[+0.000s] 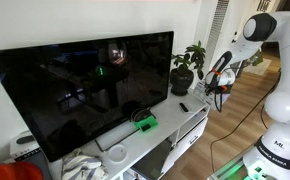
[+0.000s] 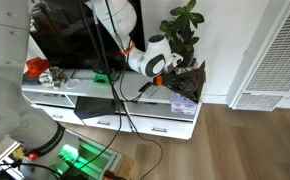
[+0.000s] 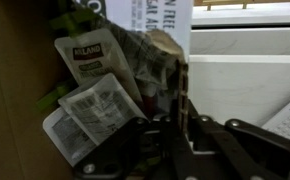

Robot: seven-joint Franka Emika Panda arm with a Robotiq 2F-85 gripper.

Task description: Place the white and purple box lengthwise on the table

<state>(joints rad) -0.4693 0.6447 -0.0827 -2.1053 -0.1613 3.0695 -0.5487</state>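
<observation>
Beside the plant pot (image 2: 191, 82) at the end of the table (image 2: 135, 108), my pincer (image 3: 181, 118) looks nearly closed; whether it grips anything, I cannot tell. I crowd in low because the white and purple box (image 3: 150, 12) seems to stand just ahead.

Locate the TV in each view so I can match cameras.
Exterior view: TV fills left and centre.
Exterior view: TV at top left, partly hidden.
Wrist view: not in it.
Shared landmark: plant beside the TV, in both exterior views.
</observation>
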